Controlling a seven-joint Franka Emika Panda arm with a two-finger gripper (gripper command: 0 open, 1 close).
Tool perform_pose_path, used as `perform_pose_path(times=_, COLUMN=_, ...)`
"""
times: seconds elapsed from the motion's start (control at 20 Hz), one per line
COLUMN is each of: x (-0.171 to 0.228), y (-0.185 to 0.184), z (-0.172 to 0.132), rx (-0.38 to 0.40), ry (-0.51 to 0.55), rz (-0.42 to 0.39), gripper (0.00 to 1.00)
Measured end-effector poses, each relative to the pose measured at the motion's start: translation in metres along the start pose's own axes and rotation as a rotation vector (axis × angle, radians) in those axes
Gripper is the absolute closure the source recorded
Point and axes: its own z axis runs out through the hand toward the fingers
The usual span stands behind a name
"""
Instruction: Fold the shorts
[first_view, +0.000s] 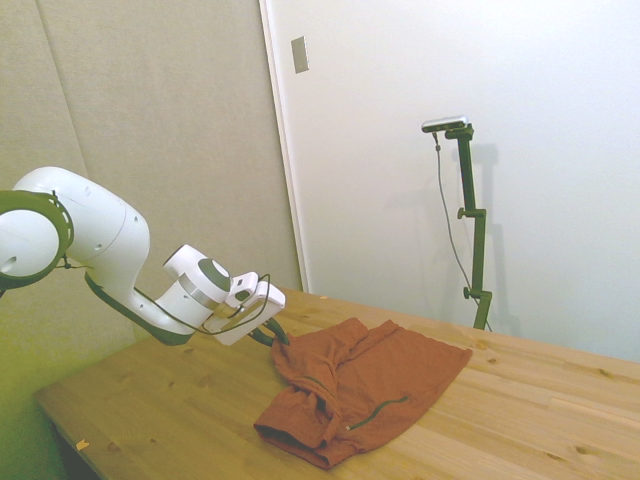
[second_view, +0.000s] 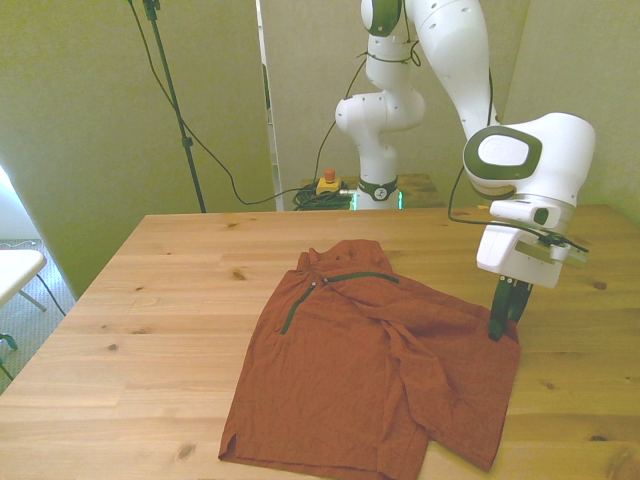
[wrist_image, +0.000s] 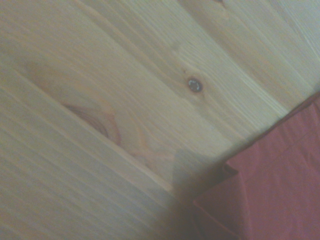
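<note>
The rust-orange shorts (second_view: 370, 380) lie spread and rumpled on the wooden table (second_view: 160, 300), with a dark zipper (second_view: 335, 282) showing near their far edge. My gripper (second_view: 503, 328) is down at table level at the shorts' edge on the front view's right, its dark fingers close together and pinching the fabric there. From the side, the gripper (first_view: 278, 338) meets the far-left edge of the shorts (first_view: 365, 390). In the wrist view, a folded corner of the shorts (wrist_image: 280, 190) lies on bare wood (wrist_image: 100, 100).
Bare table surface (first_view: 180, 400) stretches around the shorts on all sides. A red and yellow button box (second_view: 328, 182) sits behind the table by the robot's base. A white object (second_view: 15, 270) stands off the table at the front view's left.
</note>
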Motion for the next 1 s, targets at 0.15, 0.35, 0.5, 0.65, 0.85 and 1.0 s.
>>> perform_pose_path(times=0.15, x=-0.001, y=0.001, z=0.001, rx=-0.003, ry=-0.001, rz=0.009, gripper=1.00)
perform_pose_path(times=0.35, x=0.006, y=0.004, z=-0.004, rx=-0.001, ry=0.013, rz=0.026, gripper=1.00)
perform_pose_path(times=0.5, x=0.027, y=0.019, z=-0.018, rx=-0.004, ry=0.050, rz=0.055, gripper=1.00)
perform_pose_path(times=0.65, x=0.064, y=0.054, z=-0.036, rx=-0.022, ry=0.103, rz=0.088, gripper=1.00)
perform_pose_path(times=0.85, x=0.105, y=0.109, z=-0.042, rx=-0.063, ry=0.142, rz=0.139, gripper=1.00)
perform_pose_path(times=1.0, x=0.126, y=0.144, z=-0.040, rx=-0.088, ry=0.153, rz=0.170, gripper=1.00)
